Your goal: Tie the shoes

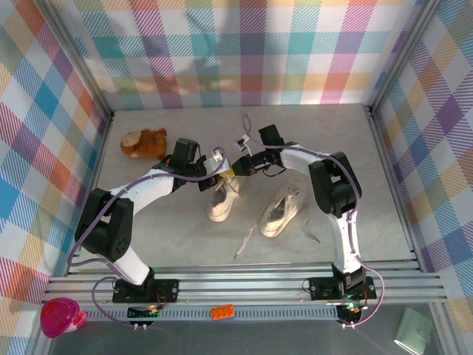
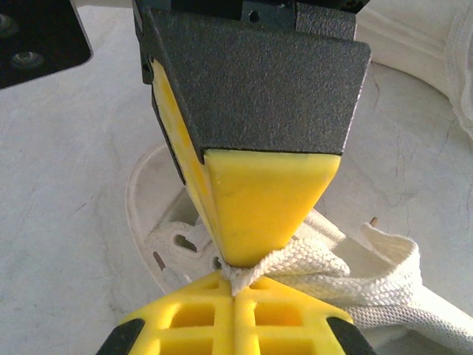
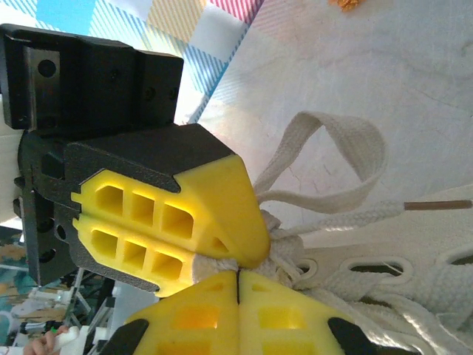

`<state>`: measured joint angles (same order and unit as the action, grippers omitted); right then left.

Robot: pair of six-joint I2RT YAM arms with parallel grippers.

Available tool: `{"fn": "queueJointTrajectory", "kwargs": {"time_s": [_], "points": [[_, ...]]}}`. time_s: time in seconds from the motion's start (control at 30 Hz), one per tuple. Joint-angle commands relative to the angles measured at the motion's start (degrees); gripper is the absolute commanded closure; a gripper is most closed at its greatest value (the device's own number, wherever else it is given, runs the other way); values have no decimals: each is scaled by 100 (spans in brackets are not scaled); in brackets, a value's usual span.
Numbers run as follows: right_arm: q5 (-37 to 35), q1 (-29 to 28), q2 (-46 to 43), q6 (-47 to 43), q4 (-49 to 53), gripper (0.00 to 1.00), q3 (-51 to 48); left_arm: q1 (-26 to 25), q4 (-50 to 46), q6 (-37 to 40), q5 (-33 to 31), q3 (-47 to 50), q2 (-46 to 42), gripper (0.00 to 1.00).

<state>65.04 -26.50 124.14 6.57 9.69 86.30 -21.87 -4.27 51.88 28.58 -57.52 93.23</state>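
Looking down from above, you see the two shoes side by side mid-worktop (image 1: 355,148), one shoe (image 1: 223,200) under the arms and the other shoe (image 1: 279,212) to its right. The left claw (image 1: 216,163) and right claw (image 1: 242,166) meet over its far end. At your left wrist, the claw (image 2: 235,285) is pinched tight on a white lace (image 2: 355,270). At your right wrist, the claw (image 3: 238,275) is clamped on lace (image 3: 214,265) beside the eyelets

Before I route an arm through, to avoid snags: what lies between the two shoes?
Bare table between the left shoe and right shoe in the top view; a loose lace trails at the gap's near end.
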Motion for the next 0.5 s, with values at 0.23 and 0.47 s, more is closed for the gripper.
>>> {"fn": "queueJointTrajectory", "kwargs": {"time_s": [0.23, 0.47], "points": [[-511, -22, -729, -235, -319, 100, -469, -133, 490, 103, -599, 241, -261, 100], [-784, -31, -812, -360, -280, 100, -492, -134, 479, 83, -461, 275, -357, 81]]}}
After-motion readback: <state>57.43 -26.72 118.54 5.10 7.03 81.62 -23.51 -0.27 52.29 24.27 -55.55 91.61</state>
